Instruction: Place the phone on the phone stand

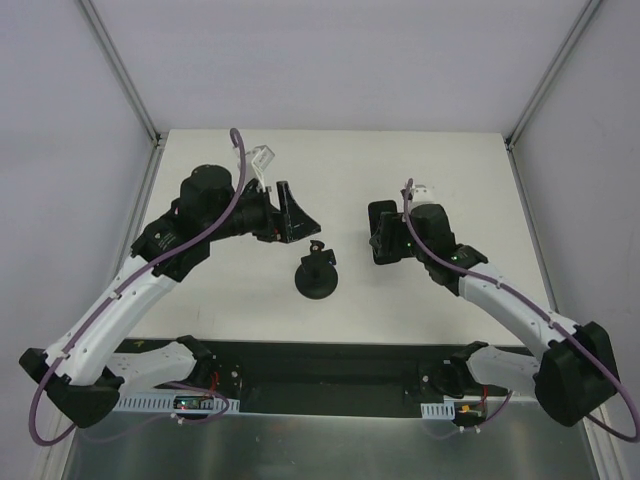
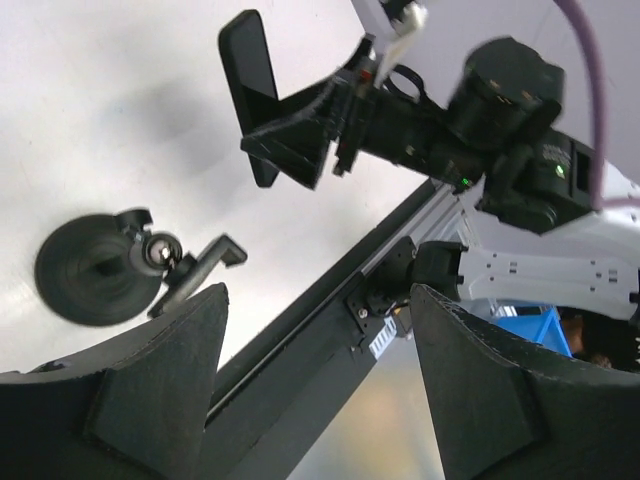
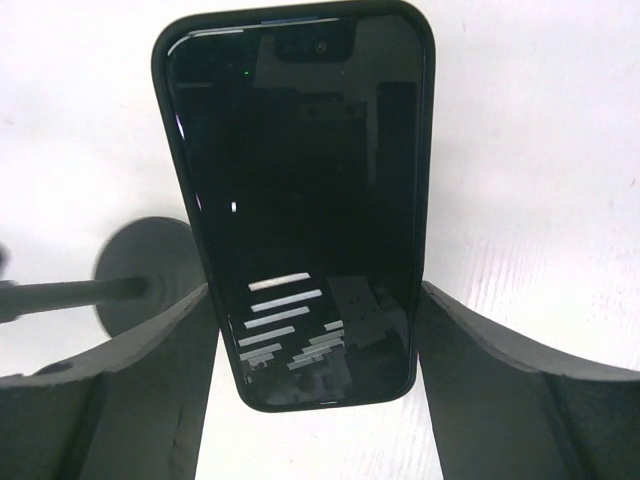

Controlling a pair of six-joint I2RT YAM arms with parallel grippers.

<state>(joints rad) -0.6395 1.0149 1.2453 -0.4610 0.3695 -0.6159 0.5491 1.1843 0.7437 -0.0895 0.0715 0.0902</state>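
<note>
Seen from above, the left gripper (image 1: 292, 213) hangs with its jaws apart and nothing between them, aimed across the table (image 1: 450, 160) toward its partner. Between the two arms, and a little nearer their bases, the stand (image 1: 317, 276) sits upright on its round base. To its right, the right gripper (image 1: 385, 236) is clamped on the lower end of the phone (image 3: 300, 200), and the phone's long axis runs crosswise to the way the fingers (image 3: 520, 400) point. The placement turns on this: the stand lies to the left of the held phone, near it but not touching, so the right arm looks set to carry the phone leftward to the bracket. The left wrist camera offers what the other views do not: the phone is held clear of the table, and the small clamp bracket (image 2: 205, 262) at the top of the stem (image 3: 70, 293) is empty. The right wrist camera instead shows the dark screen facing the lens and a finger on either long edge, with only the stand's base and stem visible at lower left and the bracket cut off at the frame edge.
</note>
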